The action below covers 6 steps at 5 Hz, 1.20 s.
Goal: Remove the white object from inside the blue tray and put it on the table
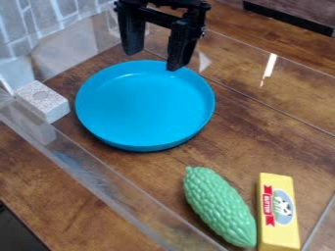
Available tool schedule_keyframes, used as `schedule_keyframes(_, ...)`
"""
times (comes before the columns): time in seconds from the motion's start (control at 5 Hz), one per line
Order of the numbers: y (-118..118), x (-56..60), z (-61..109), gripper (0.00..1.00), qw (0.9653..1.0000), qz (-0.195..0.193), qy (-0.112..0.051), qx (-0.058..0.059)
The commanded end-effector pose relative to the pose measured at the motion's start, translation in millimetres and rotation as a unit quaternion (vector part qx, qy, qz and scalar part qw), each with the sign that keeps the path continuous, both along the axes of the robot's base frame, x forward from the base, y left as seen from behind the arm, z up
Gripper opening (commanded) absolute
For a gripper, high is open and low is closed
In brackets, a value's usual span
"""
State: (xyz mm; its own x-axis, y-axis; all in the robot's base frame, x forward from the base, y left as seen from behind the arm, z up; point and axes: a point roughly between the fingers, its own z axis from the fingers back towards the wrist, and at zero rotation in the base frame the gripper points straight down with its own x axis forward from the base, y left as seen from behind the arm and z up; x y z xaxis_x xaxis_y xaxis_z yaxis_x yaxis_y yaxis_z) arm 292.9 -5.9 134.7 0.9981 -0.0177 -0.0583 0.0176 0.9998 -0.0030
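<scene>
The blue tray [144, 106] lies on the dark wooden table [78, 196] with nothing inside it. A white, rough-looking block [39, 98] rests on the table just left of the tray, apart from its rim. My gripper [159, 47] hangs over the tray's far edge, pointing down. It is open, its two black fingers [182, 49] spread wide with nothing between them.
A green bumpy gourd [218, 206] and a yellow box [277, 212] lie side by side at the front right. A clear plastic wall [33, 44] runs along the left side, and a clear strip crosses the table in front of the tray.
</scene>
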Motion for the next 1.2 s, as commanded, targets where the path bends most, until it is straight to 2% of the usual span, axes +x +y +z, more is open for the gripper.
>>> schedule_keyframes(0.0,0.3,1.4,-4.0,1.00,1.0000,0.000,0.003,-0.002)
schedule_keyframes(1.0,-1.4,6.6,-19.9,1.00,0.9999,0.001,0.010,-0.009)
